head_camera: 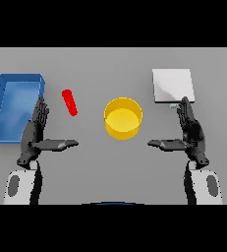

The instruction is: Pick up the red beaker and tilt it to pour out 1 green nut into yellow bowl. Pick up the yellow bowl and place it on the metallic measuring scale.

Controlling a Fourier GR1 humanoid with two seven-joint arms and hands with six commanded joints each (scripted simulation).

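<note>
We see the red beaker (69, 102), a slim glossy cylinder, standing upright on the grey surface (110, 64) between a blue tray (2, 98) and the round yellow bowl (123, 118). The square metallic scale (171, 85) sits beyond. Left hand (35, 133) and right hand (191, 134) rest with fingers straight, released.

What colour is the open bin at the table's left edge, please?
Blue, seen clearly in the head view: the bin.
</note>
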